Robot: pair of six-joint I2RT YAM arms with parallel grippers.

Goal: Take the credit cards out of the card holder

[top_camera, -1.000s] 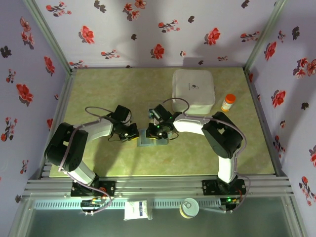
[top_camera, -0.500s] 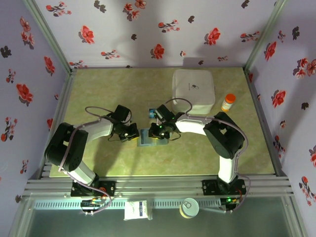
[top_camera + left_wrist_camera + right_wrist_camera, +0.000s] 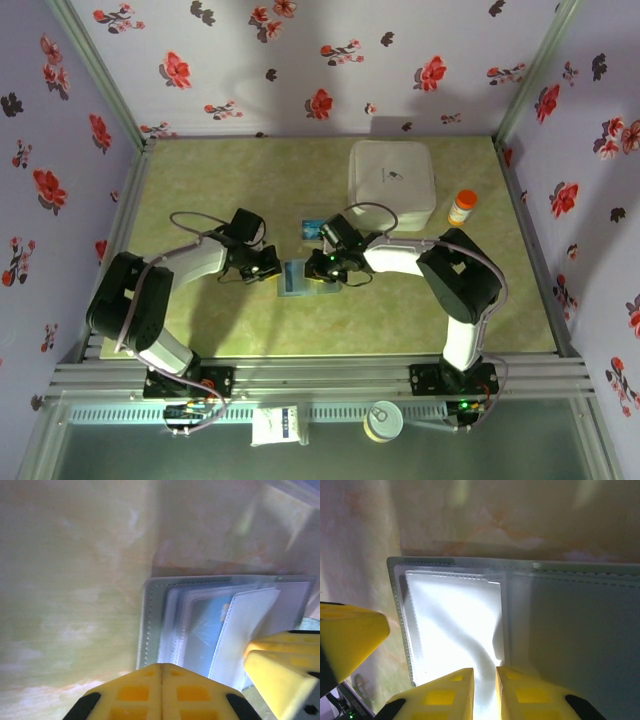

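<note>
Green marbled bench [image 3: 200,190], floral walls [image 3: 300,60]. Left tool [image 3: 161,669], fingers pressed together, sits at the near edge of the open card holder [image 3: 149,625], whose long axis runs crosswise just ahead. Right tool [image 3: 485,674], fingers nearly together over a glaring sleeve [image 3: 450,620], may be pinching it; I cannot tell. Blue credit card [image 3: 206,630] lies ahead-right of the left tool, toward the right tool.

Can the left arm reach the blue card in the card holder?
Probably: the left gripper sits at the edge of the card holder, blue card just ahead, but its jaws are shut and a clear sleeve covers the card.
</note>
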